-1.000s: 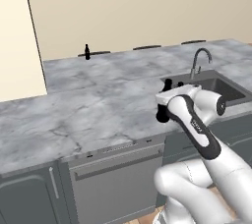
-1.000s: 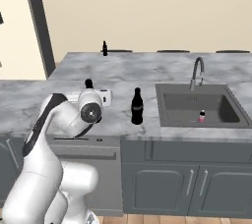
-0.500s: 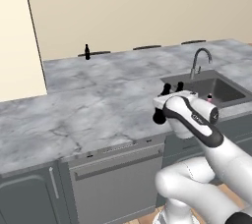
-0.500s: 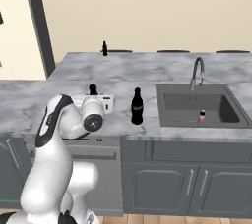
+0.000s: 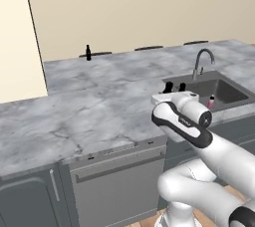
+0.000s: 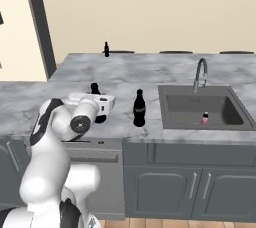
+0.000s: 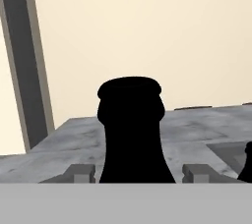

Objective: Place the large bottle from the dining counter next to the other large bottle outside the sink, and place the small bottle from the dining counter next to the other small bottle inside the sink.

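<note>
Gripping black bottle over marble counter (image 6: pixel 125 72).
Sink (image 6: pixel 200 109) holds small black-capped pink bottle (image 6: pixel 205 118); large dark bottle (image 6: pixel 139 108) stands just left of basin; gripper (image 7: pixel 139 171) fingers clamp black bottle (image 7: pixel 133 134) upright; another small bottle (image 6: pixel 106 49) far back.

Grey dishwasher (image 5: pixel 117 181) under counter, cabinet doors (image 6: pixel 192 184) (grey), beige wall (image 6: pixel 165 7)

Behind the claw (image 6: pixel 95 90) runs a glossy white arm (image 5: pixel 219 156) of rounded, tube-like segments, with dark bands at its joints, a round grey cap near the wrist, and two small dark fingertips (image 5: pixel 168 87).
</note>
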Controlling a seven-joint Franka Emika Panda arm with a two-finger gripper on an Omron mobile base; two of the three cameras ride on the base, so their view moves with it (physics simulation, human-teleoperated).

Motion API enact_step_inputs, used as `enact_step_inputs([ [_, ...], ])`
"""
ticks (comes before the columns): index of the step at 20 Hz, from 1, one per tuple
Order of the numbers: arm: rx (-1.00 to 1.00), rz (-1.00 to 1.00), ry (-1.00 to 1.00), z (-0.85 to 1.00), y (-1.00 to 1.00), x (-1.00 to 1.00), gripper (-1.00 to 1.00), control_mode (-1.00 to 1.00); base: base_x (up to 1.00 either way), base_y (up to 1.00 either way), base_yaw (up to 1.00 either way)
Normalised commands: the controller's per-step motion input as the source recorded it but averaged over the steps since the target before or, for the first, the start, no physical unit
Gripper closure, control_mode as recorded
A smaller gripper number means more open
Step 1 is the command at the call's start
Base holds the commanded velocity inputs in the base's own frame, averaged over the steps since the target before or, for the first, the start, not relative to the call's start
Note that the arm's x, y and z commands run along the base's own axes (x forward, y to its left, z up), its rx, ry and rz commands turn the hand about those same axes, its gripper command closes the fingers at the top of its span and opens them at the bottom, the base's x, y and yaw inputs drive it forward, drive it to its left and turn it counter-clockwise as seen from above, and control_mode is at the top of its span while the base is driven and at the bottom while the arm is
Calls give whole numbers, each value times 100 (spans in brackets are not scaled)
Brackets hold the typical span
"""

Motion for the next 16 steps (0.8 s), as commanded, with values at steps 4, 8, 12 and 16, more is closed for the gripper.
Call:
enact_step_inputs([
  [4,0,-1,1,-12,-20,16,100,-100,0,0,0],
  [8,0,-3,7,-6,-22,12,100,-100,0,0,0],
  [12,0,0,0,0,0,0,100,-100,0,0,0],
  [16,-2,0,0,-11,0,0,100,-100,0,0,0],
])
